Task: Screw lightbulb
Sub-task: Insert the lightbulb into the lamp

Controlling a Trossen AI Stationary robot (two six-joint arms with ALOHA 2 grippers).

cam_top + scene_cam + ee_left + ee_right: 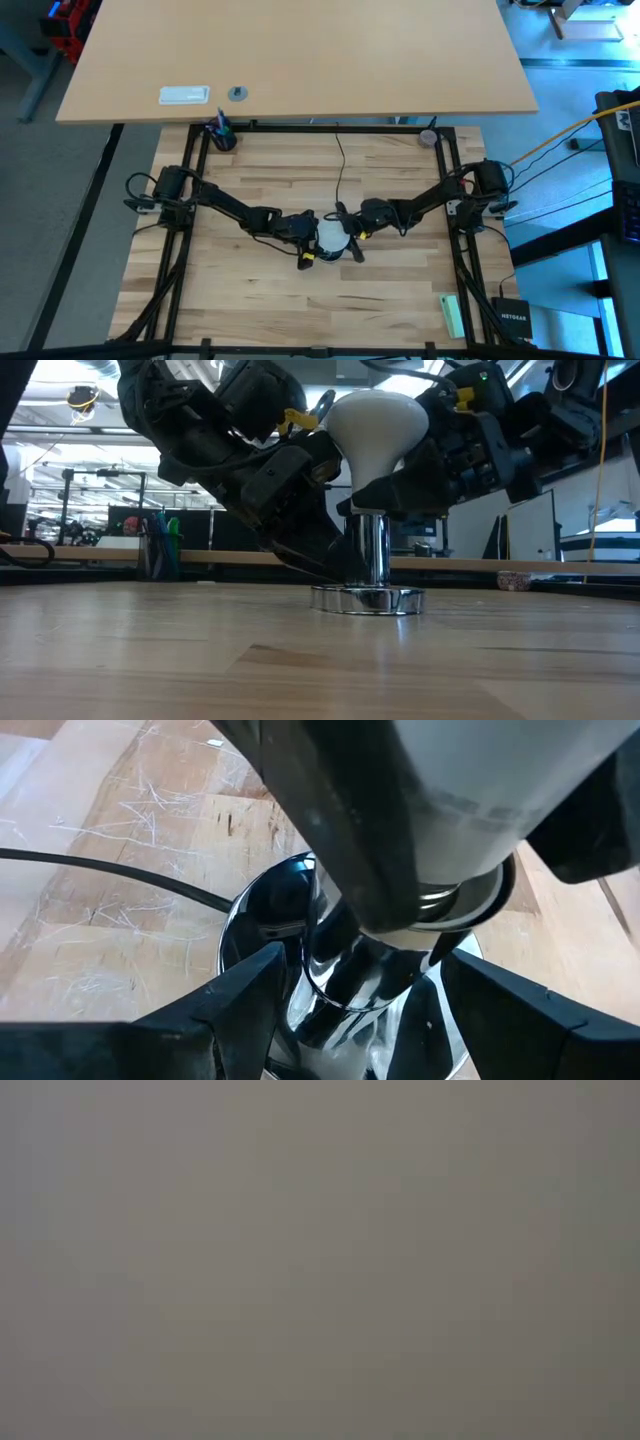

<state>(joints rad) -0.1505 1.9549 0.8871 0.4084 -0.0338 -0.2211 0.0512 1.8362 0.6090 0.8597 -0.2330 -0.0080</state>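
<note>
Lightbulb (372, 422) | upright, dome up (base in socket (367, 560)) | right pincer (385, 485) gripping it

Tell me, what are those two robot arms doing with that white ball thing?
That white thing is a lightbulb, and the two arms are fitting it into a shiny metal socket standing in the middle of the wooden table. The right gripper pinches the lightbulb at its narrow neck, just above the socket. The left gripper has its fingers spread on either side of the socket's post, low down. The lightbulb stands upright on the socket; how far it is screwed in cannot be seen.
</note>
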